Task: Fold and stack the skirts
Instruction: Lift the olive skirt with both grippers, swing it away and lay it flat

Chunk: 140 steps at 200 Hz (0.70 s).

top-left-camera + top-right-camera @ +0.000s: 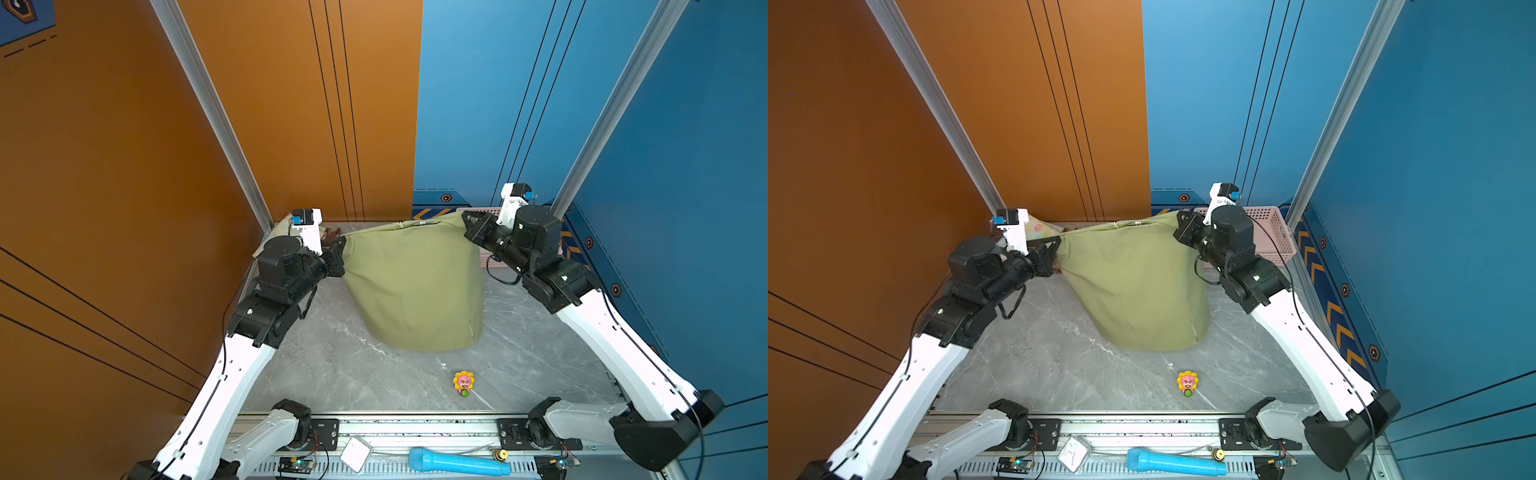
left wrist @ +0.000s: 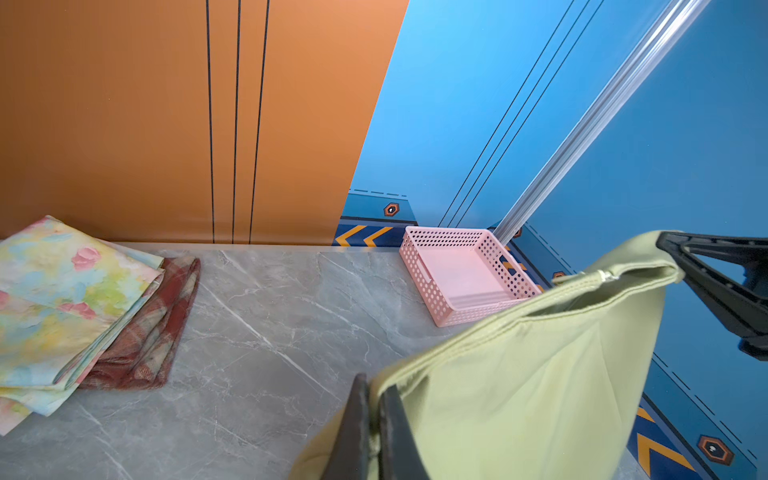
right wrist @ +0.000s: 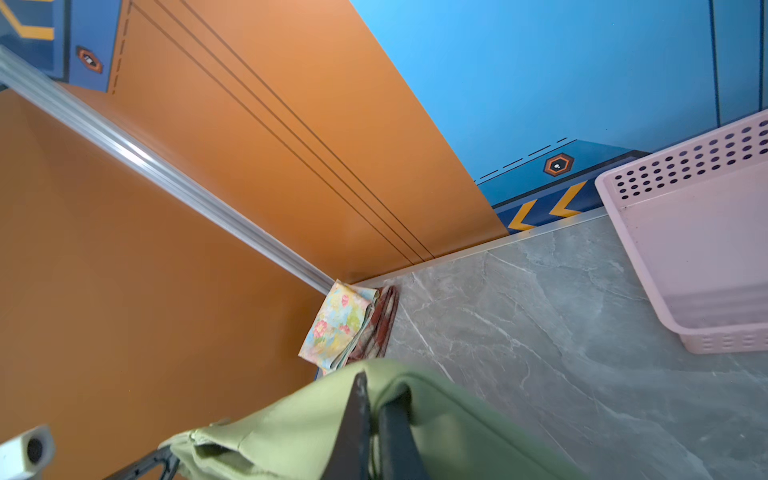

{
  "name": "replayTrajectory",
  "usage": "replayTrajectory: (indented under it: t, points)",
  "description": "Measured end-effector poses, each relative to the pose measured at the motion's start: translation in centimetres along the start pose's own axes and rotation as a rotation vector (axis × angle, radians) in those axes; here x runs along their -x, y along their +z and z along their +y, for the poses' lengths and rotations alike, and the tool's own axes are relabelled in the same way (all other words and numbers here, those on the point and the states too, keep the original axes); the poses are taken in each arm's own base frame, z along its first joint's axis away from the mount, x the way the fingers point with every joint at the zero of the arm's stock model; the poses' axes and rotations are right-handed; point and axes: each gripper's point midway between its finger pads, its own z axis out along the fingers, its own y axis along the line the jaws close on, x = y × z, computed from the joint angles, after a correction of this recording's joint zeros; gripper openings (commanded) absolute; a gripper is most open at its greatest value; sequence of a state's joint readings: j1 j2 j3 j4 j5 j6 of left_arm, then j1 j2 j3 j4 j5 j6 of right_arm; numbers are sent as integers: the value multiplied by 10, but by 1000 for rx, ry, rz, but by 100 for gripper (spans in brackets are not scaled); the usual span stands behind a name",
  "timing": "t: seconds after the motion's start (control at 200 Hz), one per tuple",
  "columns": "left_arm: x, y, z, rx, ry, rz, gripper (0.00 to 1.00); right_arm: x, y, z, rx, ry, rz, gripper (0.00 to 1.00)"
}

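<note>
Left wrist view shows the stack best: the floral skirt lies folded on top of the folded plaid skirt. Where do we place that pile?

— In both top views we find it in the far left corner of the bench, just behind the left gripper. So we count two of three as folded and stacked.

And that gripper?

— Clamped on one top corner of the olive skirt. The cloth hangs open in the middle, stretched along its waistband. Its hem reaches down to the bench, though we cannot tell whether it rests there.

Moving right?

— The right gripper is closed on the opposite top corner, held a little higher. Behind it, in the far right corner, we see the pink basket, empty.

So what do we judge is left?

— The last garment has no fold in it yet. We would need to lay it flat, fold it, and set it on the pile at the left.
</note>
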<state>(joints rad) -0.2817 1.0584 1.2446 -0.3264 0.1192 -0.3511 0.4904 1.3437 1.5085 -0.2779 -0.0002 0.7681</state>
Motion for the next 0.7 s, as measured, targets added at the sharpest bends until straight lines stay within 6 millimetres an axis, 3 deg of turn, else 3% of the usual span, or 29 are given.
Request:
replayTrajectory:
  t: [0.115, 0.23, 0.355, 0.451, 0.556, 0.611, 0.631, 0.676, 0.701]
  points:
    - [4, 38, 22, 15, -26, 65, 0, 2, 53, -14, -24, 39, 43, 0]
    - [29, 49, 22, -7, -15, 51, 0, 12, 84, -11, -6, 64, 52, 0]
    - [60, 32, 2, -63, 23, -15, 0, 23, 77, -1, 32, 69, 41, 0]
    - [63, 11, -12, -101, 44, -47, 0, 20, 55, -1, 53, 68, 36, 0]
    - [28, -9, -18, -130, 47, -21, 0, -8, 25, -21, 55, 77, 66, 0]
    - [-8, -16, -16, -136, 33, 29, 0, -37, 12, -43, 34, 84, 103, 11]
    - [-23, -17, -15, -137, 29, 45, 7, -47, 8, -52, 26, 84, 114, 19]
    - [-65, -18, -7, -131, 6, 106, 39, -78, 1, -77, -12, 89, 161, 40]
    - [-88, -19, -1, -120, -8, 142, 51, -97, -2, -94, -40, 88, 191, 52]
